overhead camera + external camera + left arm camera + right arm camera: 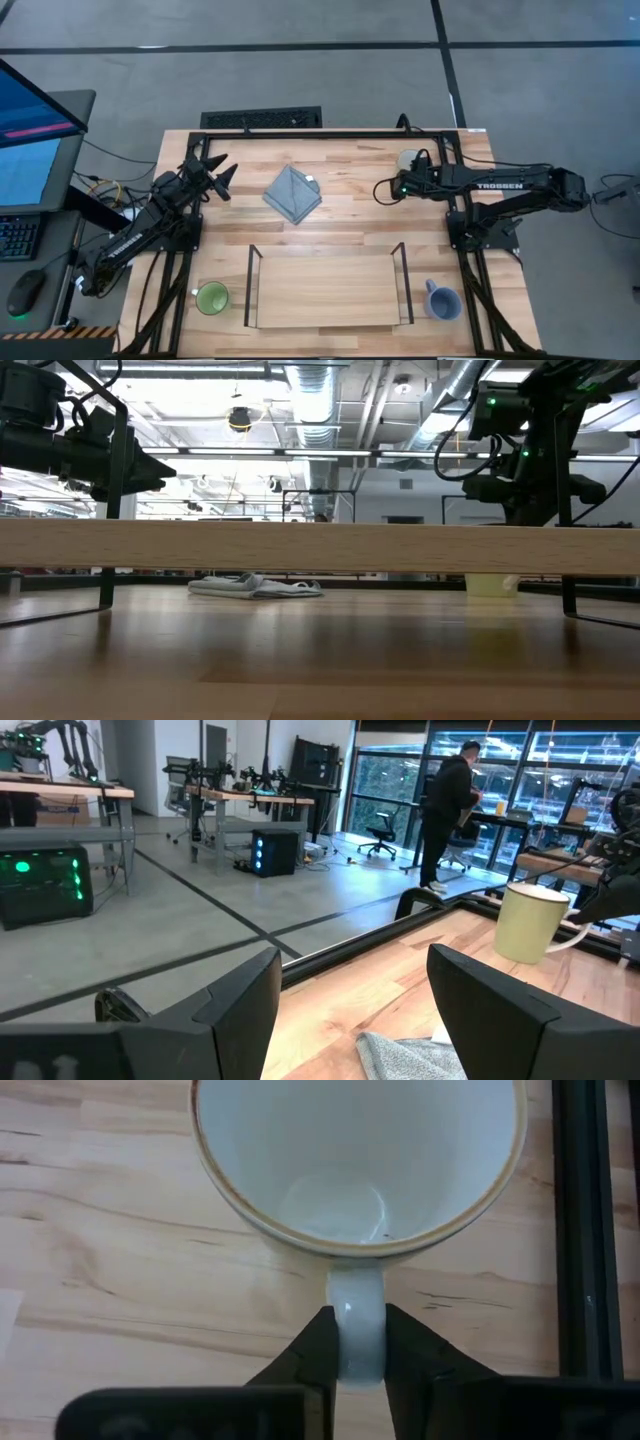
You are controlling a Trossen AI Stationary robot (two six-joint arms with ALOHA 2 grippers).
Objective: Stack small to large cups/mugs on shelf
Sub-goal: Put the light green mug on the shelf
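Shelf point(325, 290) bare | right claw point(358, 1342) pinching cream mug point(358, 1160) handle | left claw point(350, 1010) wide, holding nothing

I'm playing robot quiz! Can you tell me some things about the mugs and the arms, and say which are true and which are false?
1. The right gripper pinches the white mug's handle. True.
2. The green mug sits on the shelf. False: it stands on the table beside the shelf.
3. The left gripper is open and empty. True.
4. The cloth covers the blue mug. False: they lie far apart.
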